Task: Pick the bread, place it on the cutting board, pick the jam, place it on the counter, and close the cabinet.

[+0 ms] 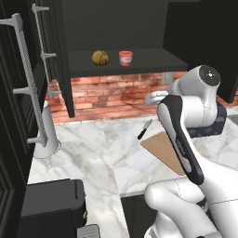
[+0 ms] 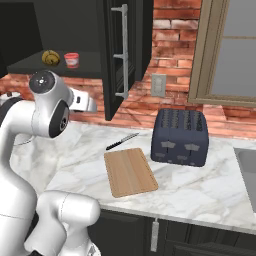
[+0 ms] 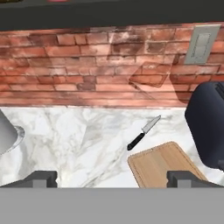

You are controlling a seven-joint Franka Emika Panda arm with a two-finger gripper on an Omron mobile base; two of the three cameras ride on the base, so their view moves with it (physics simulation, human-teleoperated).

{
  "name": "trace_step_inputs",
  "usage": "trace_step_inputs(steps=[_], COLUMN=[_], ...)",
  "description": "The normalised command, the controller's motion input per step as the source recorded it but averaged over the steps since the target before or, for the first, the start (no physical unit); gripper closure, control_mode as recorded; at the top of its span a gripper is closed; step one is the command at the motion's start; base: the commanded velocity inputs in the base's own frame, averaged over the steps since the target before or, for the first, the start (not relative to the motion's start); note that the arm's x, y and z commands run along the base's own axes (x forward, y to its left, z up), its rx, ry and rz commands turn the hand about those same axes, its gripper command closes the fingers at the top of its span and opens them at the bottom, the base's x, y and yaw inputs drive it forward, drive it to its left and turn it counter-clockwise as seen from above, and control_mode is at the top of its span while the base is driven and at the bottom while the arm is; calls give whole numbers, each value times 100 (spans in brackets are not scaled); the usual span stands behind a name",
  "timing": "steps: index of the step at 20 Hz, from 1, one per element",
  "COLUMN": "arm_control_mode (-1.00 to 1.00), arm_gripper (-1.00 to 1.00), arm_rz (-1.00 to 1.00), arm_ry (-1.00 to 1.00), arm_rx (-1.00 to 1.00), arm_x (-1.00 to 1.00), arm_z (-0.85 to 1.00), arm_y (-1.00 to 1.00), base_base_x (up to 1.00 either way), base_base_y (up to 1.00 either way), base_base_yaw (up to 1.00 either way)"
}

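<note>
Round bread (image 1: 100, 57); squat jam (image 1: 125, 58)

Flat, even rendered light, bright on the marble counter (image 1: 93, 158), dim inside the black cabinet (image 1: 116, 28), with soft faint shadows, no glare, slightly coarse pixelated edges

The cabinet (image 1: 116, 28) stands open, and its shelf has free room beside the bread (image 1: 100, 57) and the jam (image 1: 125, 58). On the tabletop (image 2: 200, 192), a knife (image 2: 122, 141) lies just beyond the cutting board (image 2: 130, 171), and a toaster (image 2: 180, 137) blocks the right side.
</note>
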Motion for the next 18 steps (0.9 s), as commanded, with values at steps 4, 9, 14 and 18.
trace_step_inputs(steps=[4,9,14,18], arm_control_mode=[-100,-100,-100,-100], arm_gripper=[-100,-100,-100,-100], arm_rz=[0,0,0,0], arm_ry=[0,0,0,0], arm_rx=[3,0,0,0], arm_x=[0,0,0,0], arm_z=[19,23,29,30], arm_y=[0,0,2,13], base_base_x=[0,0,0,0], base_base_y=[0,0,0,0], base_base_yaw=[0,0,0,0])
